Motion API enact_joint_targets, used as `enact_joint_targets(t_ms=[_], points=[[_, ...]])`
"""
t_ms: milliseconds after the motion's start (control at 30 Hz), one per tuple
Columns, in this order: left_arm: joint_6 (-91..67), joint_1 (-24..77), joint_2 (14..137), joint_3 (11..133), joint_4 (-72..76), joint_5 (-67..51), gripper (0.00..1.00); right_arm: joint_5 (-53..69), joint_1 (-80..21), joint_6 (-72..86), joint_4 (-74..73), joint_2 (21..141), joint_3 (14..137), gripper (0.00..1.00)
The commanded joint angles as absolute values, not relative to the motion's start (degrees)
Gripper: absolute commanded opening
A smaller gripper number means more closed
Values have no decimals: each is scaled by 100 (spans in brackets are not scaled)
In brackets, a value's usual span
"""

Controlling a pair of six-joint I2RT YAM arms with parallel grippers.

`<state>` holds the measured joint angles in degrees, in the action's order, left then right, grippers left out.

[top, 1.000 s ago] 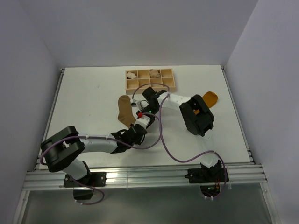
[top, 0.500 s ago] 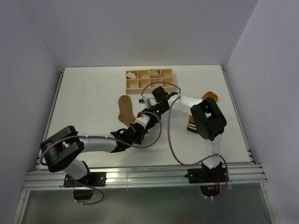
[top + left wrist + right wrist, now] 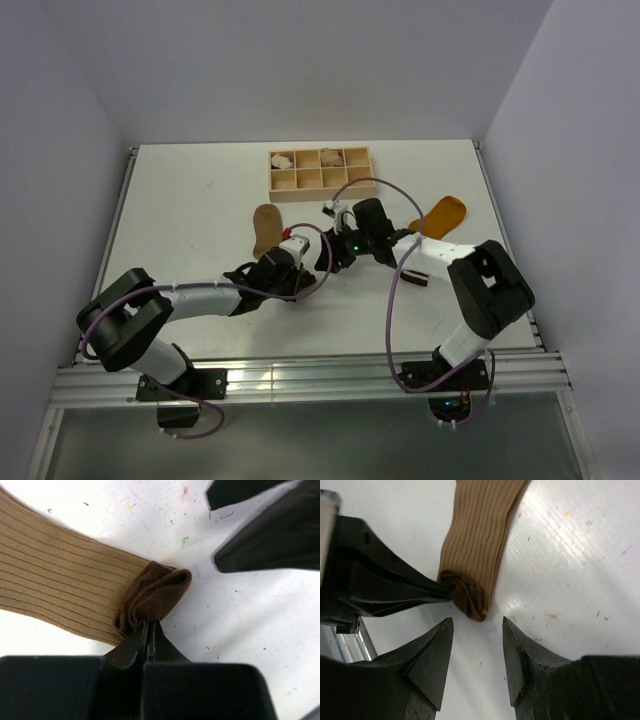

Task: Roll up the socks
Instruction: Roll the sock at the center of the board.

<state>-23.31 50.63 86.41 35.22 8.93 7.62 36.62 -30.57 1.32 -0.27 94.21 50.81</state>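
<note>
At the dark cuff (image 3: 159, 591) of the tan sock (image 3: 60, 580), the left gripper (image 3: 150, 628) is pinching folded fabric, likely starting the roll; the right gripper (image 3: 476, 630) is hovering spread nearby.

A white table (image 3: 190, 210) is seen, its surface marked with small coloured flecks (image 3: 184, 541). 3 things are laid directly on it. A wooden tray (image 3: 310, 194) of 8 compartments is set near the far edge. A ribbed tan-brown sock (image 3: 266, 228) is stretched flat near the middle, with its dark brown end (image 3: 155, 597) bunched into a small lump. A mustard-orange sock (image 3: 440, 214) is laid well apart to the right, partly covered.
</note>
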Motion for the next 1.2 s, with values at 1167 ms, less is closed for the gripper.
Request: enact_joint_targets(t_ms=[1167], points=[[-3691, 2664, 9316, 4122, -377, -3339, 0, 757, -4878, -1625, 1135, 8700, 4385, 66]])
